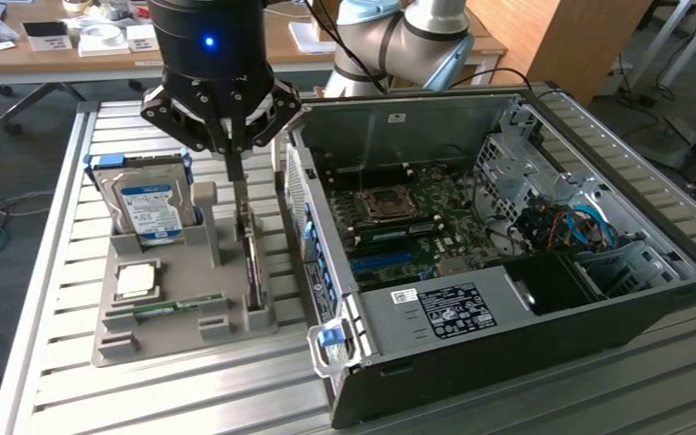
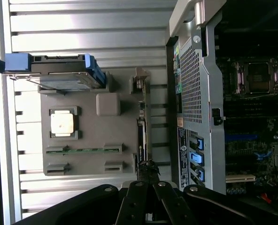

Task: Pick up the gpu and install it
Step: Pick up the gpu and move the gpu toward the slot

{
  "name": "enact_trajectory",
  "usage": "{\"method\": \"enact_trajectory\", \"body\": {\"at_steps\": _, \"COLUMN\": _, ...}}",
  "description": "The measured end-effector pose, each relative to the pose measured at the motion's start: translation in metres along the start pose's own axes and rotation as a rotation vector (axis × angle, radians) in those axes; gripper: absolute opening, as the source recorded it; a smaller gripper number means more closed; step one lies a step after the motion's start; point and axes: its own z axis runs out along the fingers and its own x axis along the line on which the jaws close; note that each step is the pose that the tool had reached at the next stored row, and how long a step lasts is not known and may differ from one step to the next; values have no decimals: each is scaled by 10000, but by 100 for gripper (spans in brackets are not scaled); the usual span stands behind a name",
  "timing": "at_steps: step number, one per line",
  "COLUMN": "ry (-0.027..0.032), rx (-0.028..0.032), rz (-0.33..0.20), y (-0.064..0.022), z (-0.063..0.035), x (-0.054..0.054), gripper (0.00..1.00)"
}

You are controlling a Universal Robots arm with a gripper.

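Note:
The gpu (image 1: 251,272) stands on its thin edge in a slot of the grey parts tray (image 1: 185,343), beside the open computer case (image 1: 638,272). From the wrist it reads as a narrow dark strip (image 2: 142,131) with a metal bracket at its far end. My gripper (image 1: 232,152) hangs straight above the card's bracket end. Its fingers come together above the card's top edge, shut on nothing. The card still sits along the tray slot. Inside the case the motherboard (image 1: 409,217) lies exposed with its slots facing up.
The tray also carries a blue-labelled hard drive (image 1: 149,204), a square silver CPU (image 1: 137,279) and a small green RAM stick (image 1: 167,306). The case's rear wall (image 1: 312,227) rises right next to the card. Everything rests on a slatted metal table (image 1: 203,399).

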Motion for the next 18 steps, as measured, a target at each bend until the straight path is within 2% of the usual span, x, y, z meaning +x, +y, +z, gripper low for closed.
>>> {"method": "enact_trajectory", "body": {"at_steps": 10, "ry": 0, "rx": 0, "rz": 0, "y": 0, "z": 0, "x": 0, "gripper": 12}}
{"method": "enact_trajectory", "body": {"at_steps": 12, "ry": 0, "rx": 0, "rz": 0, "y": 0, "z": 0, "x": 0, "gripper": 24}}
{"method": "enact_trajectory", "body": {"at_steps": 13, "ry": 0, "rx": -1, "rz": 0, "y": 0, "z": 0, "x": 0, "gripper": 24}}
{"method": "enact_trajectory", "body": {"at_steps": 15, "ry": 0, "rx": 0, "rz": 0, "y": 0, "z": 0, "x": 0, "gripper": 35}}
{"method": "enact_trajectory", "body": {"at_steps": 18, "ry": 0, "rx": 0, "rz": 0, "y": 0, "z": 0, "x": 0, "gripper": 41}}
